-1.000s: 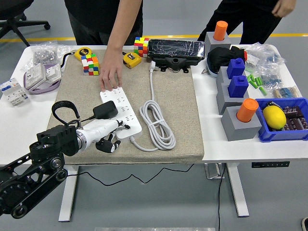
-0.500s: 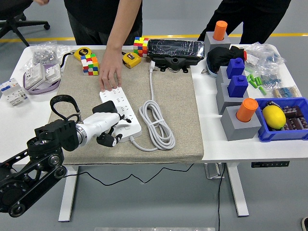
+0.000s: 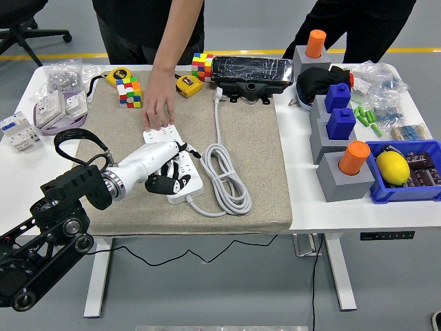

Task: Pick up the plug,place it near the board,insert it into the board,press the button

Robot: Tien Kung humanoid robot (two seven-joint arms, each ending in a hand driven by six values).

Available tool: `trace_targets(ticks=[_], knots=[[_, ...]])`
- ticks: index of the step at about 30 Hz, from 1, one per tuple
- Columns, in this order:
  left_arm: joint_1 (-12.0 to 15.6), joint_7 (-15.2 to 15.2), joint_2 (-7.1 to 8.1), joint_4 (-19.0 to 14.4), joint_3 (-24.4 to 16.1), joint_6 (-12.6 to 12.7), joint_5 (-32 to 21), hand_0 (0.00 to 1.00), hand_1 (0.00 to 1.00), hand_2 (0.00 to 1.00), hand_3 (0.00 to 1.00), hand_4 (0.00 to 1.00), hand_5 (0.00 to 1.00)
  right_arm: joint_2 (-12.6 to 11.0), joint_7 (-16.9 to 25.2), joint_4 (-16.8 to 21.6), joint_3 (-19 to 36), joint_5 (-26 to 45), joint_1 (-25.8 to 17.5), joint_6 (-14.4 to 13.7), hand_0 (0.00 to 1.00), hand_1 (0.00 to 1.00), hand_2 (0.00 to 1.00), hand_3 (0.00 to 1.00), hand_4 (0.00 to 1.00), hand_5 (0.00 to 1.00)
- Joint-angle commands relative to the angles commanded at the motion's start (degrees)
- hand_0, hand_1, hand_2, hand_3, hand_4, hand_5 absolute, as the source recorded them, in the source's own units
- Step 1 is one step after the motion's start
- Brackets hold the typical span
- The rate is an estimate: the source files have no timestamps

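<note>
One robot arm is in play, the left one, reaching in from the lower left with its white left hand (image 3: 160,165) lying over the near half of the white power strip (image 3: 180,181). The hand covers the strip's middle; dark fingertips (image 3: 162,183) curl down onto the sockets, thumb side toward the near edge. The plug cannot be made out under the palm, so I cannot tell whether the fingers are clamped on it or merely pressed on the strip. At the far end of the strip, a person's hand (image 3: 158,103) lies flat, fingers spread, pinning it to the beige mat (image 3: 248,138) that covers this part of the bench (image 3: 21,172). The strip's white cable (image 3: 224,176) lies coiled on the mat just right of it, one strand running up toward the black case (image 3: 251,72). A colour cube (image 3: 128,92) sits on the mat near the person's wrist. Off to the right, grey blocks and a blue bin with a lemon (image 3: 393,167) stand well apart.
</note>
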Motion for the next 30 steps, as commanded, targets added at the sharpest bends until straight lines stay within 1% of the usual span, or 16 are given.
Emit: trace_targets(ticks=[3, 4, 6, 9, 10, 15, 16, 19, 21, 22, 24, 27, 28, 30], knots=[[0.6, -0.7, -0.23, 0.0, -0.5, 1.8, 0.0, 0.879, 0.960, 0.947, 0.896, 0.998, 0.569, 0.1, 0.0, 0.0, 0.2, -0.1, -0.1, 0.0, 0.822, 0.792, 0.775, 0.795, 0.998, 0.998], [0.8, -0.9, -0.28, 0.0, -0.7, 2.3, 0.1, 0.998, 0.998, 0.998, 0.978, 0.998, 0.603, 0.1, 0.0, 0.0, 0.2, -0.2, -0.2, 0.0, 0.822, 0.794, 0.775, 0.795, 0.998, 0.998], [1.0, -1.2, -0.18, 0.0, -0.8, 3.2, 0.1, 0.998, 0.998, 0.998, 0.978, 0.998, 0.603, 0.1, 0.0, 0.0, 0.3, -0.2, -0.3, 0.0, 0.822, 0.794, 0.775, 0.795, 0.998, 0.998], [1.1, -1.1, 0.02, 0.1, -0.7, 3.4, 0.1, 0.998, 0.998, 0.998, 0.978, 0.998, 0.603, 0.2, 0.0, 0.0, 0.3, -0.2, -0.4, 0.0, 0.822, 0.794, 0.775, 0.795, 0.998, 0.998], [1.1, -1.2, 0.09, 0.0, -0.6, 3.4, 0.0, 0.998, 0.998, 0.998, 0.992, 0.998, 0.613, 0.2, 0.0, 0.0, 0.3, -0.1, -0.4, 0.0, 0.822, 0.792, 0.775, 0.796, 0.998, 0.998], [1.1, -0.6, 0.22, 0.1, -0.2, 2.8, 0.0, 0.998, 0.998, 0.998, 0.992, 0.998, 0.613, 0.1, 0.0, 0.0, 0.2, 0.0, -0.4, -0.1, 0.822, 0.792, 0.775, 0.796, 0.998, 0.998], [1.2, -0.5, 0.29, 0.1, 0.0, 2.6, 0.1, 0.818, 0.903, 0.929, 0.987, 0.998, 0.602, 0.1, -0.1, 0.0, 0.2, 0.0, -0.4, -0.1, 0.822, 0.792, 0.775, 0.795, 0.998, 0.998], [1.3, -0.1, 0.35, 0.0, 0.1, 1.9, 0.6, 0.818, 0.903, 0.929, 0.987, 0.998, 0.602, 0.1, -0.2, 0.0, 0.1, 0.1, -0.5, -0.1, 0.822, 0.792, 0.775, 0.795, 0.998, 0.998], [1.4, 0.3, 0.42, -0.1, 0.0, 0.6, 1.1, 0.818, 0.903, 0.929, 0.987, 0.998, 0.602, 0.1, -0.1, 0.0, 0.0, 0.2, -0.5, 0.0, 0.822, 0.792, 0.775, 0.795, 0.998, 0.998], [1.5, 0.4, 0.44, -0.1, -0.1, 0.2, 1.3, 0.429, 0.591, 0.642, 0.990, 0.998, 0.507, 0.1, -0.1, 0.0, 0.0, 0.2, -0.5, 0.0, 0.822, 0.792, 0.775, 0.795, 0.998, 0.998], [1.6, 0.5, 0.54, -0.1, -0.1, -0.9, 1.4, 0.429, 0.591, 0.642, 0.990, 0.998, 0.507, 0.1, -0.2, 0.0, 0.0, 0.2, -0.5, 0.0, 0.822, 0.791, 0.775, 0.796, 0.998, 0.998], [1.8, 0.7, 0.55, -0.1, -0.1, -2.0, 2.2, 0.429, 0.591, 0.642, 0.990, 0.998, 0.507, 0.1, -0.1, 0.0, -0.1, 0.4, -0.4, 0.0, 0.822, 0.791, 0.775, 0.796, 0.998, 0.998], [1.8, 0.8, 0.55, -0.1, -0.1, -2.4, 2.6, 0.233, 0.172, 0.286, 0.949, 0.661, 0.099, 0.1, -0.1, 0.0, -0.2, 0.4, -0.4, 0.0, 0.822, 0.791, 0.775, 0.796, 0.998, 0.998], [1.7, 1.0, 0.57, 0.0, -0.1, -2.9, 3.0, 0.233, 0.172, 0.286, 0.949, 0.661, 0.099, 0.1, -0.1, 0.0, -0.2, 0.4, -0.4, 0.0, 0.822, 0.791, 0.775, 0.796, 0.998, 0.998]])
